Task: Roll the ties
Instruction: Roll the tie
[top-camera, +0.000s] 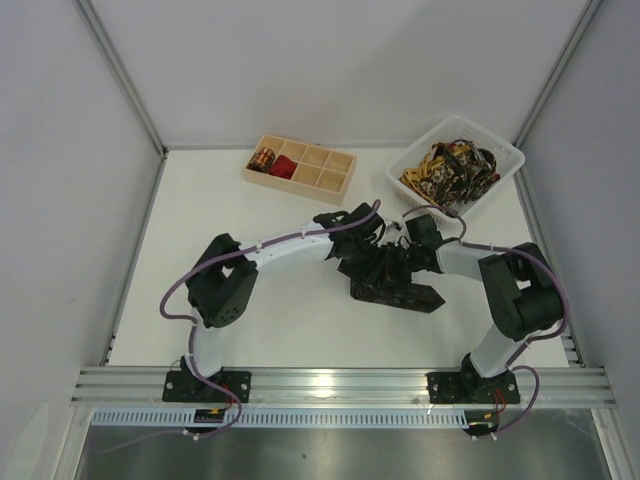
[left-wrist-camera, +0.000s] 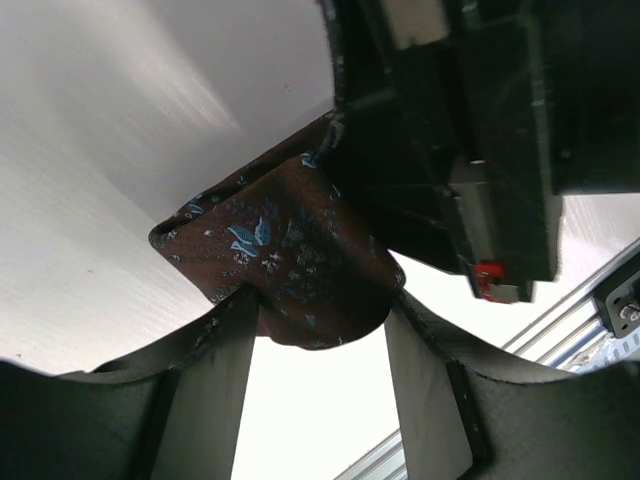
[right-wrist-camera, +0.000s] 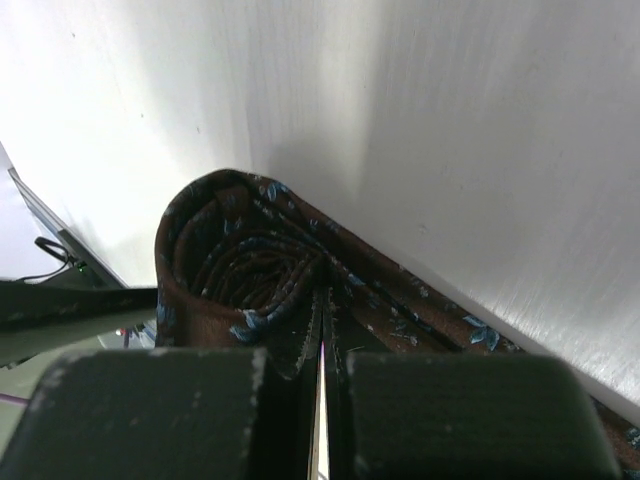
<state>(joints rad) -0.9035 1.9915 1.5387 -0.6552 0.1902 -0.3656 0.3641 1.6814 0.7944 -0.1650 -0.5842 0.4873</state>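
Note:
A dark brown tie with small blue flowers is partly rolled into a coil (right-wrist-camera: 235, 265). Its unrolled length (top-camera: 400, 296) lies flat on the table's middle. My right gripper (right-wrist-camera: 322, 320) is shut on the fabric at the coil's edge. My left gripper (left-wrist-camera: 318, 300) has a finger on each side of the same coil (left-wrist-camera: 290, 260) and holds it at the fingertips. In the top view both grippers meet over the tie, the left gripper (top-camera: 362, 260) facing the right gripper (top-camera: 393, 262). The coil itself is hidden there.
A pale wooden compartment tray (top-camera: 330, 170) at the back holds a gold-and-black coil (top-camera: 262, 158) and a red coil (top-camera: 285, 168). A white basket (top-camera: 500, 160) at the back right holds loose gold-and-black ties (top-camera: 450, 170). Metal rails run along the table's near edge.

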